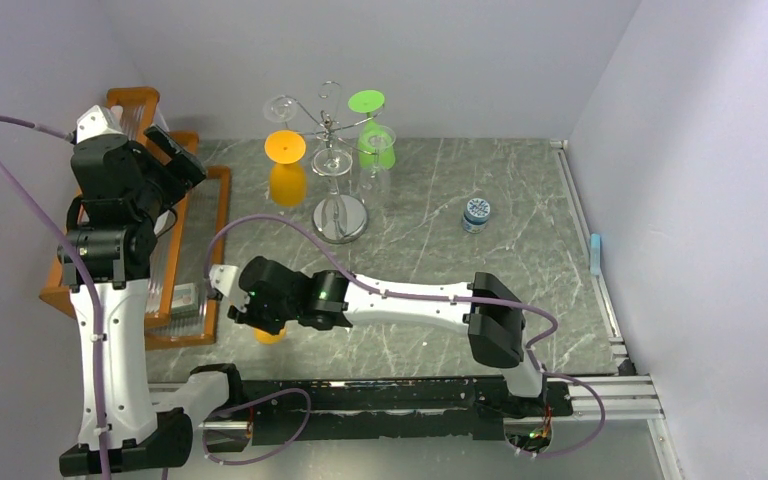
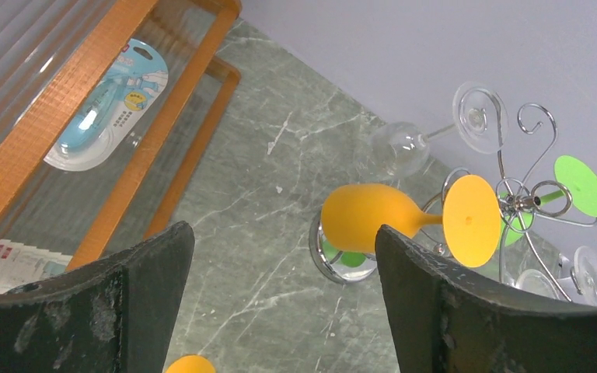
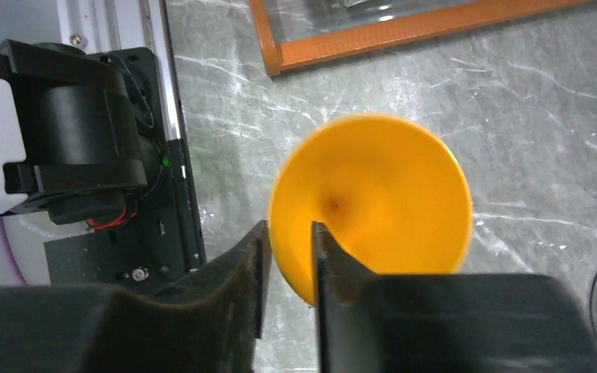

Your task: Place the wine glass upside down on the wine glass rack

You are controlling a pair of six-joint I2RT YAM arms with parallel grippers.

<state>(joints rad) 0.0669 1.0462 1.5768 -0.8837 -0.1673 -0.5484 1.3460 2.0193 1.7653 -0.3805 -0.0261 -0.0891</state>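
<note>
An orange wine glass [image 3: 373,202] is near the table's front left, and I look down into its bowl. My right gripper [image 3: 288,233] is closing on its rim, one finger inside the bowl and one outside. In the top view only a bit of the glass [image 1: 270,337] shows under the right gripper [image 1: 250,315]. The chrome wine glass rack [image 1: 340,215] stands at the back middle. It holds another orange glass [image 1: 285,165], a green one [image 1: 373,130] and clear ones upside down. My left gripper [image 1: 175,155] is open and empty, raised at the far left, looking toward the rack [image 2: 513,198].
An orange-brown wooden slatted rack [image 1: 222,215] with packaged items lies along the left edge. A small blue-and-white jar [image 1: 477,213] stands right of the chrome rack. A metal rail [image 1: 600,300] runs along the right edge, with walls behind and at both sides.
</note>
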